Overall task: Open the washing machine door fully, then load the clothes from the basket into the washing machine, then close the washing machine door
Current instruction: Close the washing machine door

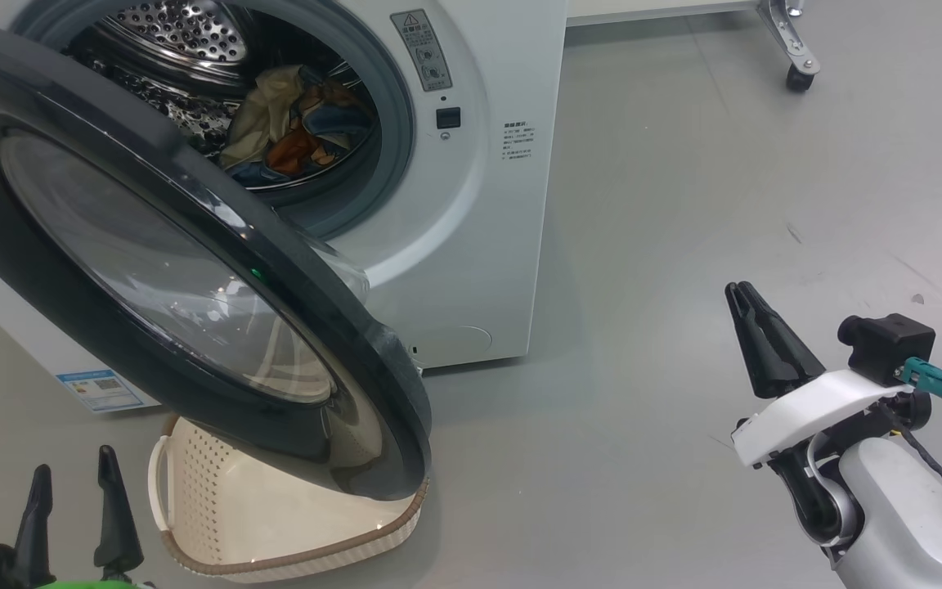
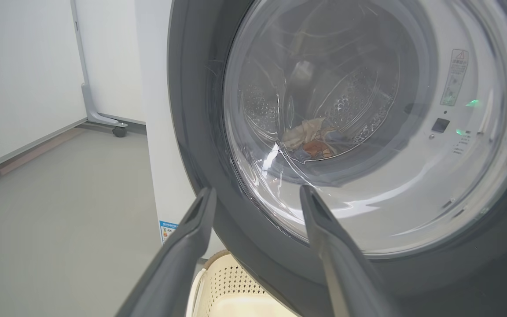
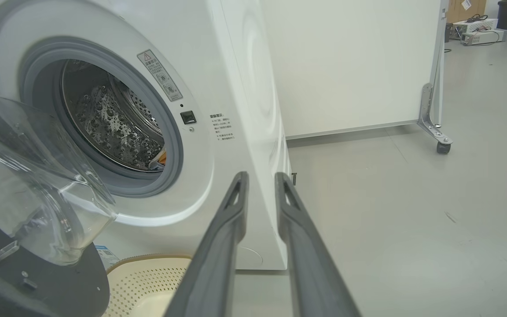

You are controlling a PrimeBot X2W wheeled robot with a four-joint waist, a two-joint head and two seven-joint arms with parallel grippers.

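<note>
The washing machine (image 1: pixel 479 204) stands with its door (image 1: pixel 217 204) swung out toward me, black rim and glass bowl tilted over the basket (image 1: pixel 299 558). The clothes (image 1: pixel 299 123) lie crumpled in the steel drum. What shows of the basket's inside holds nothing. My left gripper (image 1: pixel 74 462) is open at the lower left, next to the basket. In its wrist view its fingers (image 2: pixel 258 190) point at the door's rim (image 2: pixel 192 110), with the clothes (image 2: pixel 308 138) seen through the glass. My right gripper (image 1: pixel 741 286) hovers over the floor right of the machine, fingers drawn nearly together (image 3: pixel 261 175) on nothing.
Grey floor spreads to the right of the machine. A white panel on a castor leg (image 1: pixel 798 65) stands behind it. A blue label (image 1: pixel 99 388) marks the machine's lower left corner. The door overhangs most of the basket (image 3: pixel 148 281).
</note>
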